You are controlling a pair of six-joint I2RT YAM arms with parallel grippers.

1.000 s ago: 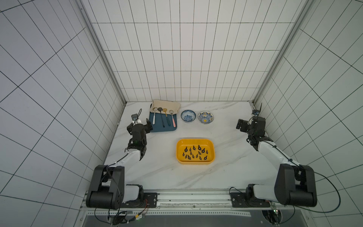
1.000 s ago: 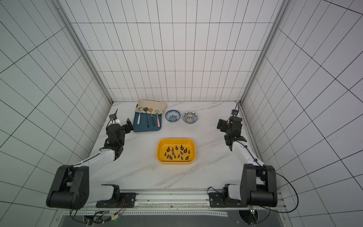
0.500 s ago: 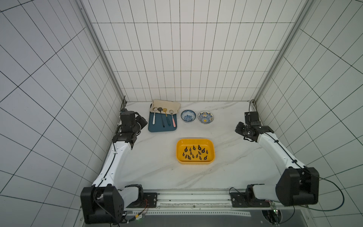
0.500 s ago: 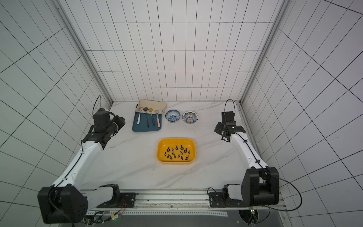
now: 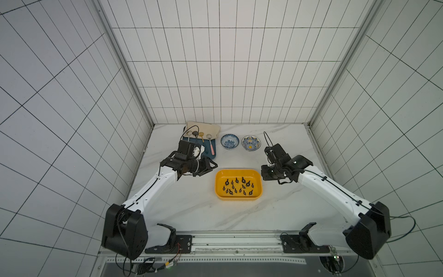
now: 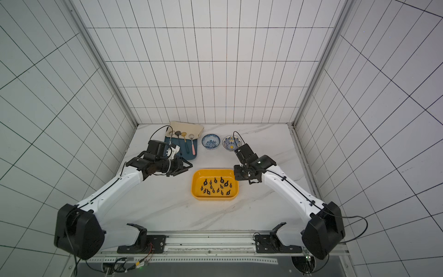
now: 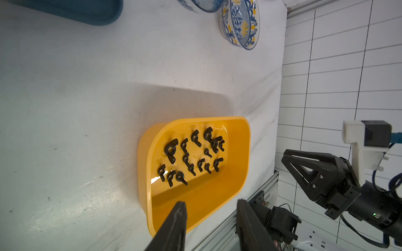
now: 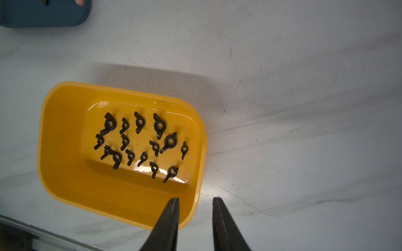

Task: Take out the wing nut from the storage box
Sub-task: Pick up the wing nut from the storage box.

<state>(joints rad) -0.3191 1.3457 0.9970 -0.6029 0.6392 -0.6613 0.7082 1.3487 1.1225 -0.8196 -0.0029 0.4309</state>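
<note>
The yellow storage box (image 5: 239, 197) sits mid-table in both top views (image 6: 215, 170), with several black wing nuts (image 5: 248, 184) loose on its floor. My left gripper (image 5: 212, 167) hovers just off the box's left end, a little above the table. In the left wrist view it (image 7: 211, 206) is open and empty, with the box (image 7: 206, 195) and the nuts (image 7: 170, 150) beyond. My right gripper (image 5: 263, 173) hangs at the box's right end. In the right wrist view it (image 8: 195, 200) is open over the box's corner (image 8: 65, 141), holding nothing, near the nuts (image 8: 159, 126).
Behind the left arm lies a dark-blue tray (image 5: 213, 154) with spoons (image 5: 209, 137), and a beige cloth (image 5: 203, 127) behind it. Two patterned blue bowls (image 5: 229, 141) (image 5: 250, 143) stand behind the box. A metal rail (image 5: 237, 242) runs along the front edge.
Both arms have swung in from the table's sides and now flank the storage box. The box and the wing nuts have not moved.
</note>
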